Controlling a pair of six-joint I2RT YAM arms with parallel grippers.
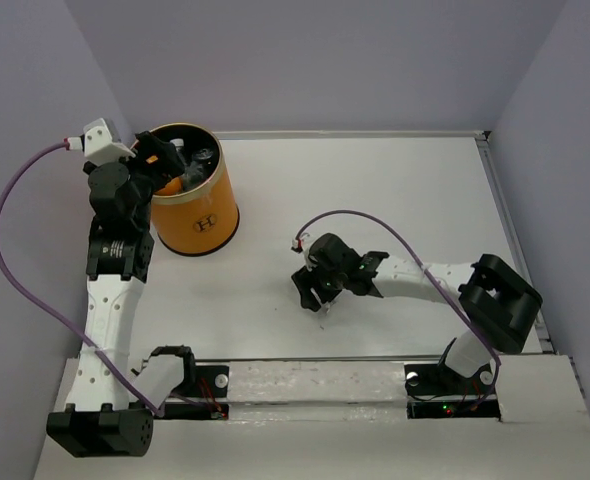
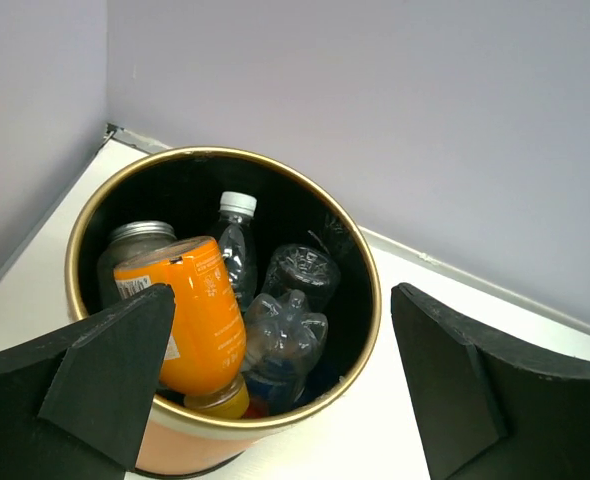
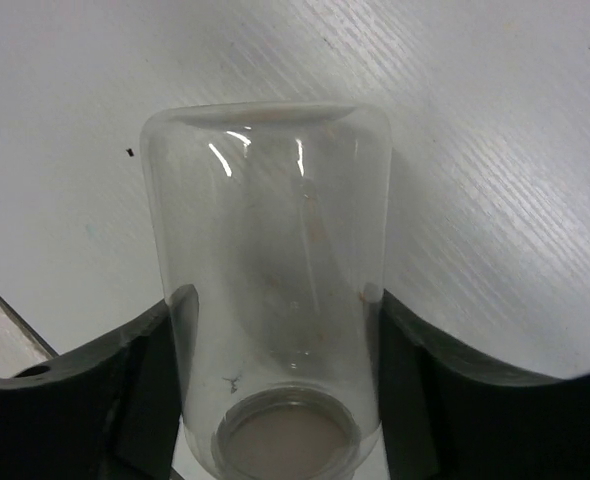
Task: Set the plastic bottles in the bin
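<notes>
Right wrist view: a clear bottle (image 3: 265, 250) fills the frame, its rounded end at 12 o'clock and its round mouth end nearest the lens; the right gripper (image 3: 280, 310) is clenched on it, a dark finger pressed to each flank at 9 and 3 o'clock; whether the bottle rests on the white table (image 3: 495, 150) or sits just off it cannot be told. From the top external camera, that grip is near the table's middle, at about 4 o'clock from the bin (image 1: 200, 215) and well apart from it. The orange bin stands upright toward the table's 10 o'clock corner, a dark "H" on its side. The left wrist camera looks into its black interior: an orange-filled bottle (image 2: 200, 320) leans at 7 o'clock; a white-capped bottle (image 2: 237, 250) is upright near the middle; a crumpled clear bottle (image 2: 285, 335) lies at 5 o'clock; a grey-topped bottle (image 2: 135, 250) is at 9 o'clock. The left gripper (image 2: 285, 295) hangs above the bin's 9 o'clock rim, fingers spread wide, holding nothing.
</notes>
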